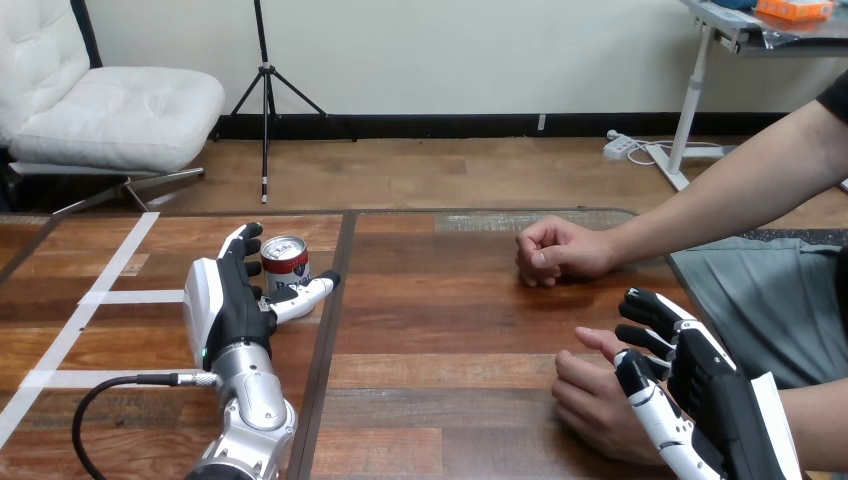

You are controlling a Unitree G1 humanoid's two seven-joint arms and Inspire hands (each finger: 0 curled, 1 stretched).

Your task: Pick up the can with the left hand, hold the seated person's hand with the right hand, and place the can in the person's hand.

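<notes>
Wooden table (450, 300), w/ white tape strips at its left, carries everything. Step in hand, as I judge it: left-hand grasp of the can, not yet closed. Left hand (228, 305) lies round the can's near-left side, fingers straight along its left and thumb (310, 292) stretched across its front. So it's apart, clamped on nothing; can't tell if it touches the can. To do it well: bring fingers & thumb in evenly on opposite sides at mid-height, keep the can upright, no shove toward the dark seam (335, 300). Lift only once the grip is firm, since a smooth round wall prob. slips. Right hand (690, 385) hovers above the person's lower hand (590, 400), fingers spread & loosely bent, not seen wrapped round it. It'll need a gentle but real hold before handover. Person's upper hand (553, 252) is a fist resting on the table, well apart from the can. Can (285, 262): small, upright, white body w/ a red band near the top, silver top, just left of the seam.
</notes>
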